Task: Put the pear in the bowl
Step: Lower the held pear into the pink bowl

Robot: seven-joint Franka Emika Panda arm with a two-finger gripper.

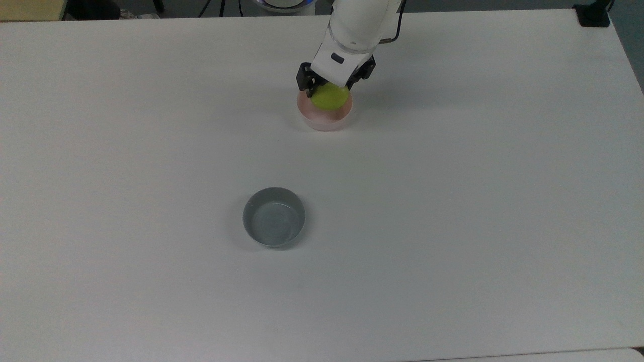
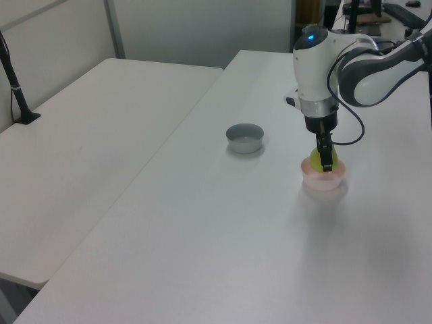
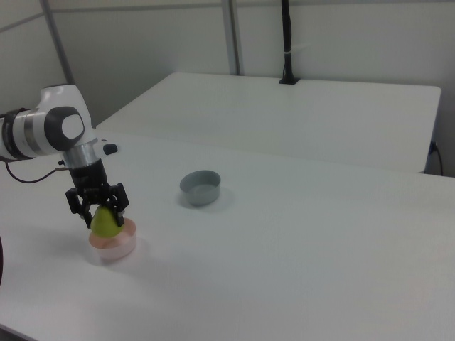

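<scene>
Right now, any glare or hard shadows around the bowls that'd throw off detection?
Top view: even, flat light; the grey bowl shows a soft sheen inside, and the table carries a faint shadow beside the pink bowl. Left view: a soft shadow under the pink bowl, no glare. Right view: the tool partly covers the pear.
</scene>
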